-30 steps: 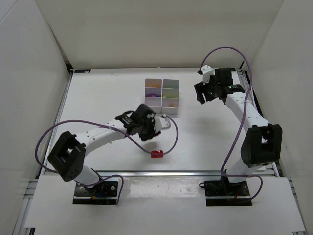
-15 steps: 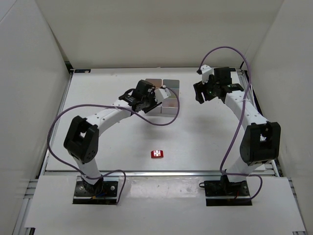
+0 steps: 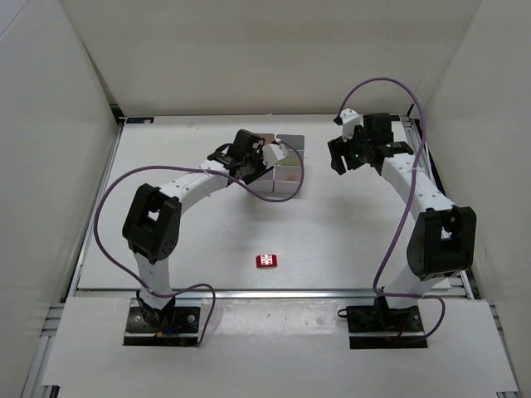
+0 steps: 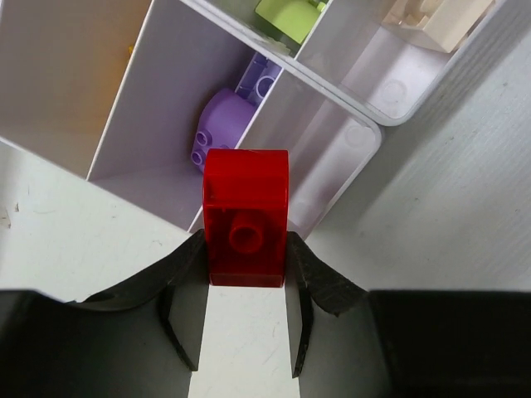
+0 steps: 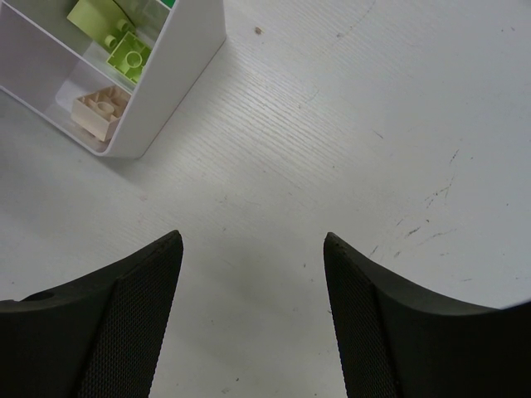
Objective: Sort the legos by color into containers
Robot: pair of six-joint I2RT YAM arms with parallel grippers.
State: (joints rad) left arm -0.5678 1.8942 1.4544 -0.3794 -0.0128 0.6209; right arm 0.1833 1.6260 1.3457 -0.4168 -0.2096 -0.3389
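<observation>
**Left gripper** (image 4: 246, 253): the jaws stand narrow and clamp a red brick (image 4: 246, 207) by its two sides. The brick hangs over the near rim of the containers (image 4: 365, 133), directly in front of the compartment that holds the purple bricks (image 4: 220, 128). It is not yet released.

**Containers:** sorted contents are visible.
- The purple bricks lie together in one compartment.
- A lime brick (image 4: 286, 16) lies in the compartment behind.
- A tan brick (image 4: 436, 21) lies in the corner compartment.
- The compartment to the left of the purple one shows mostly bare walls. A small orange speck there is too small to identify.
- No red brick shows in any compartment, so the pictures do not tell which one takes red.

**Table** (image 3: 348, 240): a second red brick (image 3: 267, 260) lies loose near the front edge, well apart from the containers. The top view shows no other loose brick.

**Right gripper** (image 5: 250, 245): the jaws stand wide and empty over bare table, near the tan corner of the containers.

**Progress (judgement):** the task is near its end. What remains is to place the held red brick, then fetch and place the second red brick.
</observation>
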